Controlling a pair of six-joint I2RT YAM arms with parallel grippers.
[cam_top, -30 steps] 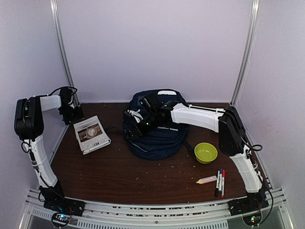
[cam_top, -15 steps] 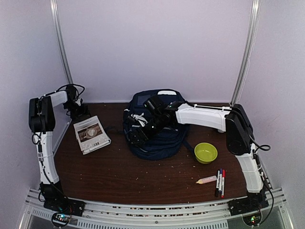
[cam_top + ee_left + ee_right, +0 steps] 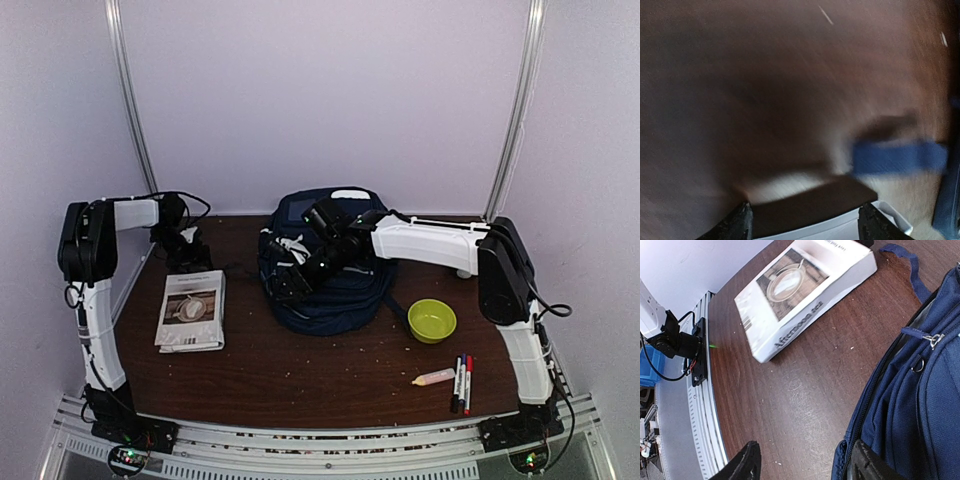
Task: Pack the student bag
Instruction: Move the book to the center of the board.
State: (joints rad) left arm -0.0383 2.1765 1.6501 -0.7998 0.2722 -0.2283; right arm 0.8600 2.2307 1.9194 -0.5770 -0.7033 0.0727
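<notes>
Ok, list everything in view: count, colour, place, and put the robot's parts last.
student bag: one, navy blue, middle back of the table
book: one, white with a picture cover, lying flat left of the bag
bowl: one, lime green, right of the bag
markers: two or three, dark with red and blue, near right
small tube: one, cream, just left of the markers
table: one, dark brown wood, crumbs scattered
left gripper: one, black, open, at the book's far edge
right gripper: one, black, open, at the bag's left side

White arm links point(image 3: 420, 243), black joints point(image 3: 503, 272) — looping black cables point(image 3: 195, 207), black jaws.
</notes>
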